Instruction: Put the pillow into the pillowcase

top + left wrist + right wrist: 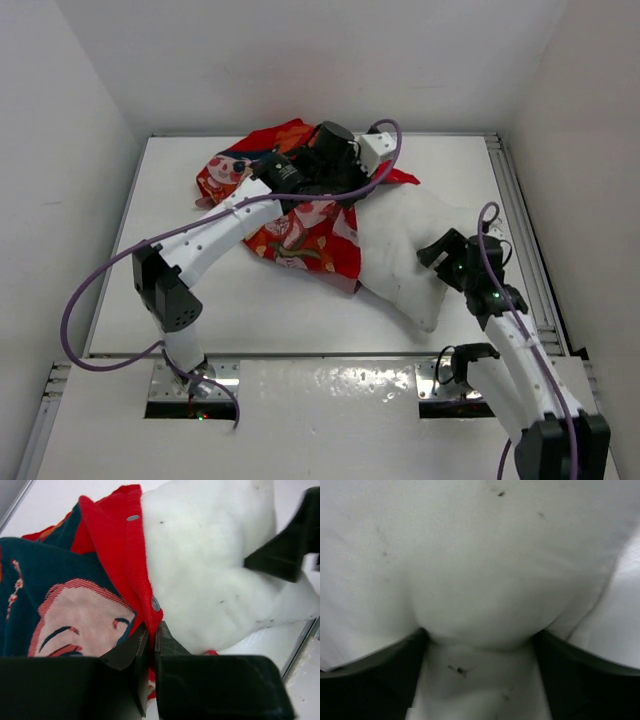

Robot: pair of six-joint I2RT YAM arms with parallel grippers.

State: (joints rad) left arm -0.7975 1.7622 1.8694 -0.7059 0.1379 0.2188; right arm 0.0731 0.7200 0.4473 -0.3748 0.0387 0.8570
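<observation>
My left gripper is pinched tight on the red hem of the pillowcase, right at its mouth. The hem laps over the far left end of the pillow, which lies right of centre on the table. The rest of the pillow is outside the case. My right gripper stands wide, its 2 fingers pressed into the pillow's near right end with stuffing bulging between them. I judge the pillow light, plump and very soft, so it will squash and fold rather than push as 1 piece. I would take a deep bite near that end. The case is thin and limp, so only its hem gives a good hold.
</observation>
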